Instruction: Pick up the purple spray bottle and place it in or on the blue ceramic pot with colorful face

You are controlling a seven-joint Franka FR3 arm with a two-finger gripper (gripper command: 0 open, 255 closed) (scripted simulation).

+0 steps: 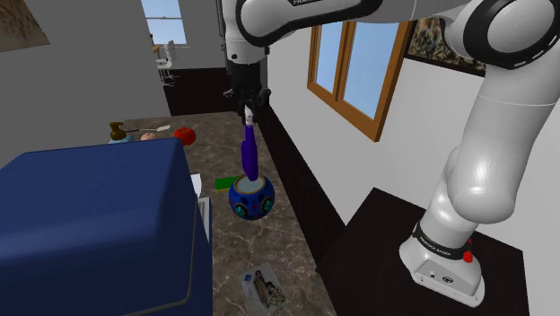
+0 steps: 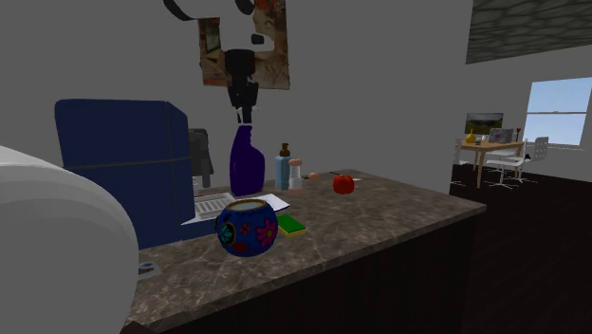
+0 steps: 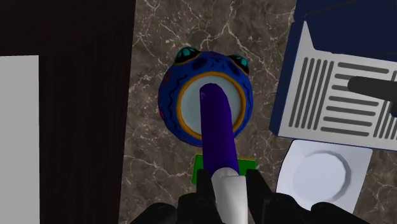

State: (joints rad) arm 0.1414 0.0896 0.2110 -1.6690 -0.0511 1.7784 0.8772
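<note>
**Purple spray bottle hangs over the blue pot**

In the shoulder view, from left to right, a big blue machine stands on the desk. Next is a flat green pad, just beside the pot. The bottle hangs straight up over the pot's mouth, and I cannot tell if they touch. The black fingers are clamped on the bottle's white top. The bottle is tall, thin and deep purple. The pot is small and round, with bright flowers and an orange ring around its mouth. I think the bottle could tip over and fall out when the fingers let go, because it is much taller than the pot. If it goes down a bit to one side, it could hit the ring and make the round pot roll into the machine.
</note>
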